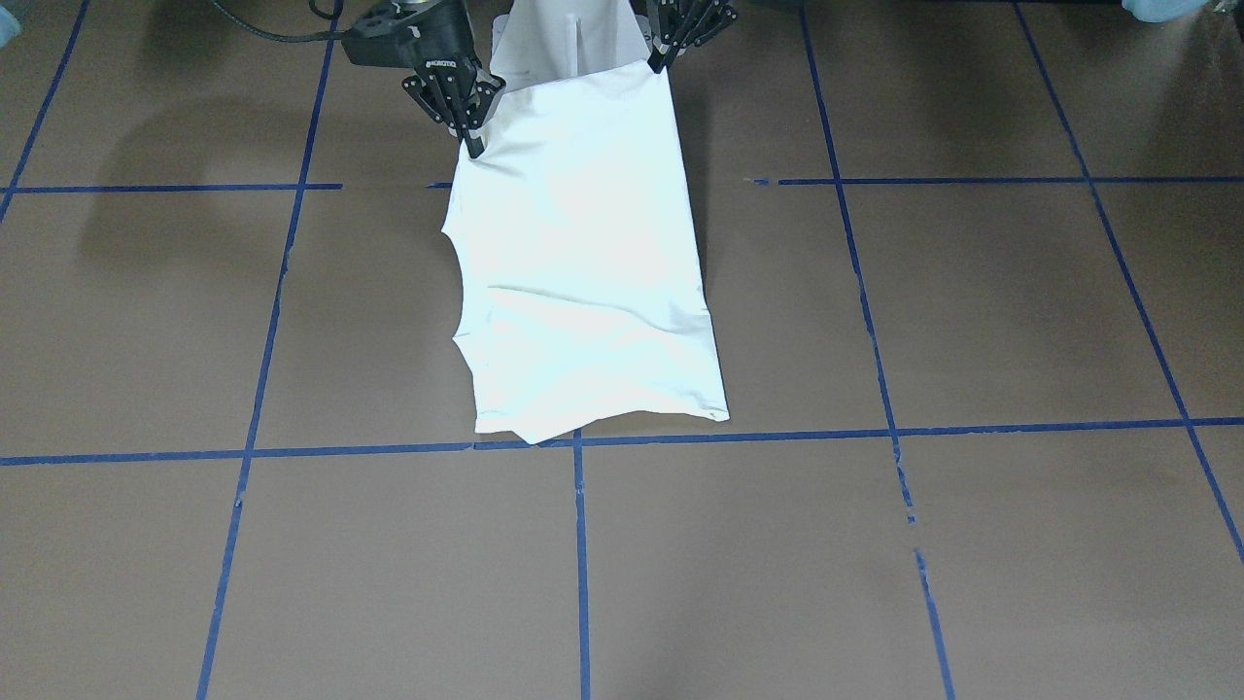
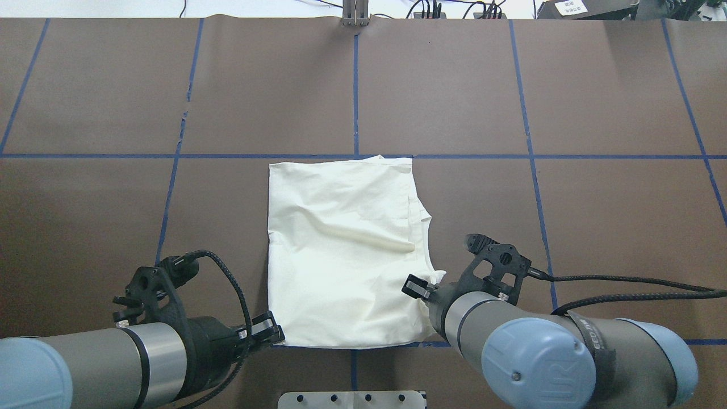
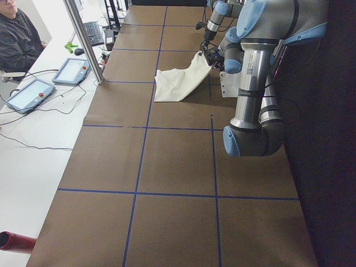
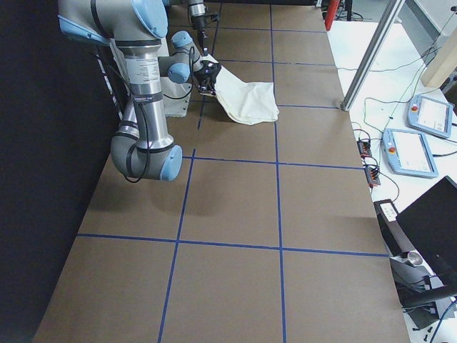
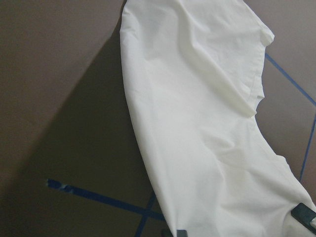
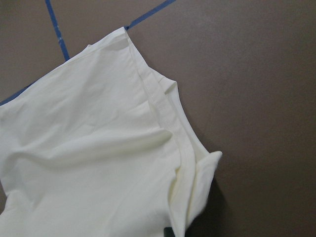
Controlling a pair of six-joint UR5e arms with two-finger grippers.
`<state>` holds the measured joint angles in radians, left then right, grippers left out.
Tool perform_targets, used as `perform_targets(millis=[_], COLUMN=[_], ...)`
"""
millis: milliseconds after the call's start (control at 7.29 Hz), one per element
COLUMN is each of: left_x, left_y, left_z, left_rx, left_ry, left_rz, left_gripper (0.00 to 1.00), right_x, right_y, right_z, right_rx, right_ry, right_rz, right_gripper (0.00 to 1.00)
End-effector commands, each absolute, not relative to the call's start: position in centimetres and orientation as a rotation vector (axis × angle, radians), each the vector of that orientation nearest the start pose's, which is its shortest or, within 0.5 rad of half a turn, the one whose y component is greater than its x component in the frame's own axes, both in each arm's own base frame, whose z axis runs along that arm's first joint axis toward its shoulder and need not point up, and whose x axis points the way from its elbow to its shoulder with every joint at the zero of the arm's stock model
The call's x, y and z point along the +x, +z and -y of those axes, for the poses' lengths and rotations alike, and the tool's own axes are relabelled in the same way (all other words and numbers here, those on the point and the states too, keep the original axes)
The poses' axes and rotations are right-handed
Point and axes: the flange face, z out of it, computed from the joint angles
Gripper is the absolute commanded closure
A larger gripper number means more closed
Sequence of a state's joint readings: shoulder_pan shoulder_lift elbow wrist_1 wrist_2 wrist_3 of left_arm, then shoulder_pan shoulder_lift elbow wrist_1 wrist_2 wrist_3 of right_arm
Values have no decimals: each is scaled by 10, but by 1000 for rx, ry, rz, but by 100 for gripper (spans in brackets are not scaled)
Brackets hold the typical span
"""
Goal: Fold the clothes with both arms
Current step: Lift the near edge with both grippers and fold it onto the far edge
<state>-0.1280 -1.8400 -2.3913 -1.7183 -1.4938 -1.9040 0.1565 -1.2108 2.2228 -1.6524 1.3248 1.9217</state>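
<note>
The shirt (image 2: 341, 250) lies plain side up mid-surface (image 2: 113, 199), folded into a rough rectangle, its far edge on the blue tape line (image 2: 483, 155) at 12 o'clock. The near edge is raised off the surface. The left end effector (image 2: 271, 334) is clenched on the corner at 7 o'clock; the right end effector (image 2: 423, 289) is clenched on the bunched edge at about 4 o'clock.

Both grips look thin, taking only the cloth's margin, so a quick pull toward 12 o'clock could let a corner slip free. The right grip sits further up the side than the left, which I judge could skew the fold and leave the hem crooked. The right wrist view shows several stacked layers at that edge; if only some are pinched, the rest may slide out and undo the tuck.

A white mounting plate (image 2: 352, 399) sits at 6 o'clock under the raised hem, and the right arm's black cable (image 2: 625, 279) trails toward 3 o'clock. A seated person (image 3: 16, 39) and tablets (image 3: 71, 69) are well apart, on a side bench.
</note>
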Motion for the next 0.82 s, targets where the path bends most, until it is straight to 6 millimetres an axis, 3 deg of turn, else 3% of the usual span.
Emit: perform_targets(millis=[0,274,412,686], left_x=[406,421,433,448], left_y=[154,167,175,204], left_z=[234,309,345,403], left_rx=[58,126,176,243], left_ry=[-417,-398,-399,-413], left_rz=[-1205,-1122,-1076,-1013], left_gripper=[100,100,100,100], right_x=[-480,-483,-498,-542], right_y=[203,200,204,231], right_z=[294,360,385,430], right_rx=[185,182,198,215], right_ry=[629,661,674,700], right_rz=[908,864,839,834], right_gripper=[100,100,100,100])
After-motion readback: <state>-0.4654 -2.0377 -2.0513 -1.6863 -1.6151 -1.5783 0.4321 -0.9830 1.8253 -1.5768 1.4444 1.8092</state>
